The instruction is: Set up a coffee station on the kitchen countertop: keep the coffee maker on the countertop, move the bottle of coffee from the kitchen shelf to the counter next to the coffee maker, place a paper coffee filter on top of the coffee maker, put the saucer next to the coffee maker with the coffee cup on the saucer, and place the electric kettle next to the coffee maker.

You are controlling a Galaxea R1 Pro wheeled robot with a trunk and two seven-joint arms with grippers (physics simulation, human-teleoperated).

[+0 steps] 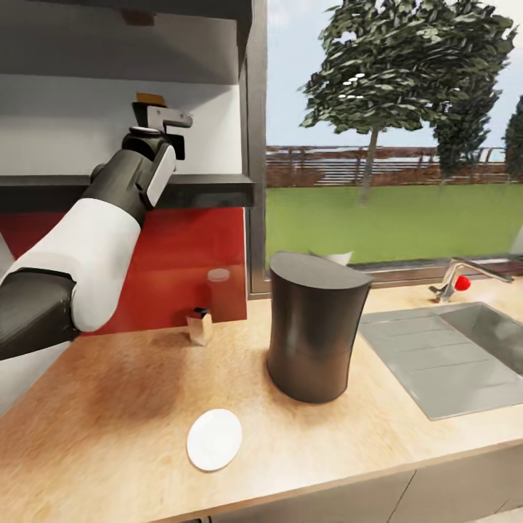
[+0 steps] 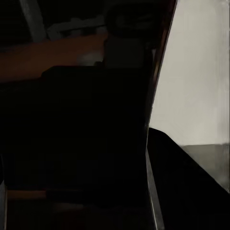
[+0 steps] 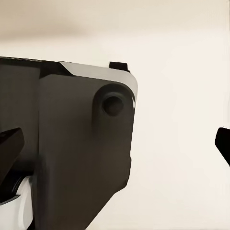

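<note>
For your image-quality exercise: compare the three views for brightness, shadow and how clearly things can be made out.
Head view: bright daylight, coffee maker sharp, casting a soft shadow on the countertop. Left wrist view: almost black, shapes unreadable beside a pale wall. Right wrist view: evenly lit, a dark housing close up and soft-edged.

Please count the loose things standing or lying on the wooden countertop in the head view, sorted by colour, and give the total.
Dark grey: 1, the coffee maker
White: 1, the round paper filter
Light tan: 1, a small box-like item by the red backsplash, too small to identify
Total: 3
</note>
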